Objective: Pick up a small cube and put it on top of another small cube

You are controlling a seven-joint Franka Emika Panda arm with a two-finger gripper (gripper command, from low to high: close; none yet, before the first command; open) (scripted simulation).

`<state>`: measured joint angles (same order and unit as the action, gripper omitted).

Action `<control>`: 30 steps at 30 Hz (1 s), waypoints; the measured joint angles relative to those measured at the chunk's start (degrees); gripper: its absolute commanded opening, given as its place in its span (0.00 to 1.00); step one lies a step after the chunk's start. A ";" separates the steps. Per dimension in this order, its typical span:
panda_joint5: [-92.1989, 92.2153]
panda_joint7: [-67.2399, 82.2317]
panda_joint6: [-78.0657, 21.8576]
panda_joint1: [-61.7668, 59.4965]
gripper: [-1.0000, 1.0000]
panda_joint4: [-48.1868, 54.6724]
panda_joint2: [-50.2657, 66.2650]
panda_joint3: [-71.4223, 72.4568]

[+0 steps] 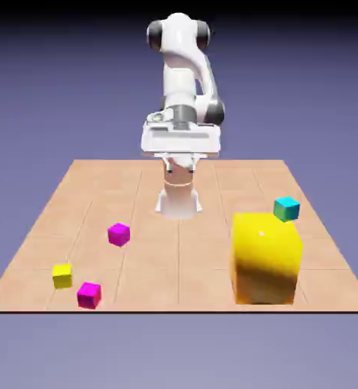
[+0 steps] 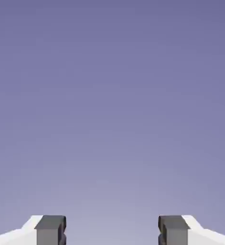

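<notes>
— Magenta cube (image 1: 89, 294) sits nearest, right beside the small cube (image 1: 61, 275) — at the table's (image 1: 174, 266) front edge, exterior view's left.
— Gripper (image 2: 112, 229)?
— Fingers apart, holding nothing.

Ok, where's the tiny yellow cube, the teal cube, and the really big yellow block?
tiny yellow cube (image 1: 62, 275): exterior view, middle of its front face.
small teal cube (image 1: 286, 208): exterior view, middle of the cube.
huge yellow block (image 1: 266, 258): exterior view, middle of its front face.
</notes>
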<state>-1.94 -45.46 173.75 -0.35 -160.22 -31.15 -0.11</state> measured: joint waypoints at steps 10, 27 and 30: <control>-16.06 -24.92 -2.12 -8.63 0.50 6.44 12.51 -0.88; -43.36 -67.28 -5.73 -23.61 0.50 17.40 33.78 -2.37; -48.18 -74.75 -6.37 -26.00 0.50 19.33 37.53 -2.64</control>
<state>-50.12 -120.22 167.38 -26.35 -140.90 6.38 -2.74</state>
